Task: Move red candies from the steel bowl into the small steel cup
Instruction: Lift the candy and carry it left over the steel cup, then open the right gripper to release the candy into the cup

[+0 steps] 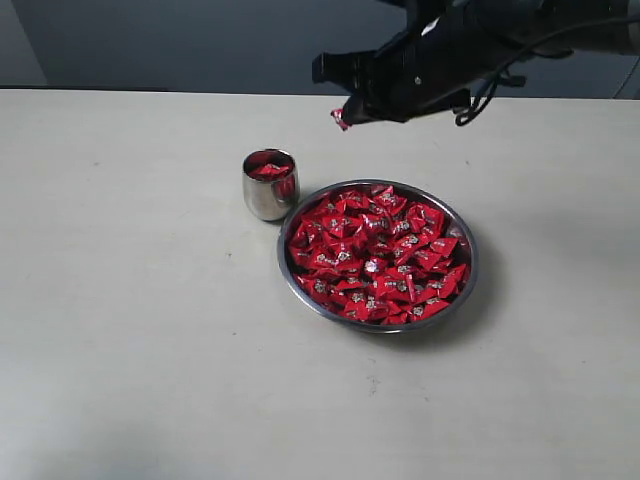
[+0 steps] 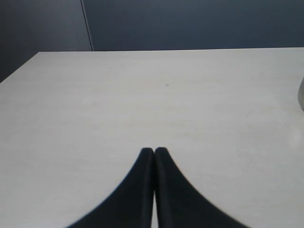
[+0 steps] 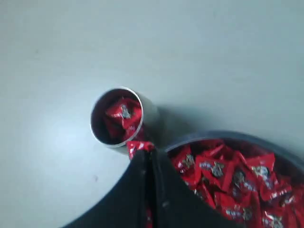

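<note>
Bare desk (image 1: pixel 180 400) fills the front of the exterior view, and behind it sits the bowl (image 1: pixel 475 258), heaped with red candies (image 1: pixel 375 255). The cup (image 1: pixel 265 200) stands just beside the bowl's rim on its left; whether they touch I cannot tell. It already holds a few candies. The right hand (image 1: pixel 350 110) hangs above and beyond both, clamped on one candy (image 1: pixel 341 119) that pokes from its fingertips. In the right wrist view that candy lies over the near edge of the cup's mouth rather than its middle, so the step in hand looks like the carry to the cup, with the drop not yet made. To do it well, I would bring the hand on until the candy sits over the centre of the opening. Then I would lower it close to the rim before parting the fingers, because a light wrapped sweet let go from high up could glance off the steel lip and land on the desk or back in the bowl. The cup is small and light, so the descent should avoid nudging it. The left hand (image 2: pixel 154 151) has its fingers pressed together on nothing, over bare desk away from the work.
</note>
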Motion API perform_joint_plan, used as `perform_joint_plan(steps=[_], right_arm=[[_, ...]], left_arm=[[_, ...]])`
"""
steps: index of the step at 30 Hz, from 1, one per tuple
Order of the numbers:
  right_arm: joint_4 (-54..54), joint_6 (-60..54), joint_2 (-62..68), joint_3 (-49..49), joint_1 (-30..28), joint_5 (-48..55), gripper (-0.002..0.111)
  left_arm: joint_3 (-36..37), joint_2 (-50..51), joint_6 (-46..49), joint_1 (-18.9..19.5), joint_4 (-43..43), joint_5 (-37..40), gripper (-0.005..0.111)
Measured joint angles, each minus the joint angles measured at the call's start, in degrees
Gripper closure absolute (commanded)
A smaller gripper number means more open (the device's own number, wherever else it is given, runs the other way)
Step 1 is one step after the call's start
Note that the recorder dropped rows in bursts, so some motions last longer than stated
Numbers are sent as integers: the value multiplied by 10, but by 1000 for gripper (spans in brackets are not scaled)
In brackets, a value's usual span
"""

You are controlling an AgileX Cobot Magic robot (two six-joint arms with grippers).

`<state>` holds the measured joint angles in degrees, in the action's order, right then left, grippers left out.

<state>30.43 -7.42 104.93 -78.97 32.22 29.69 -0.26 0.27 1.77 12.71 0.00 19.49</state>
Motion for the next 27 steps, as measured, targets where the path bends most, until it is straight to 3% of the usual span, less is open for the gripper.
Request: perform_joint_plan(steps=[16,27], right_arm=[[13,-19,150,-217,22,69,109],[16,-24,229,-271,50,97,109]], left_arm=[[0,0,0,0,0,0,106],[0,0,0,0,0,0,106]])
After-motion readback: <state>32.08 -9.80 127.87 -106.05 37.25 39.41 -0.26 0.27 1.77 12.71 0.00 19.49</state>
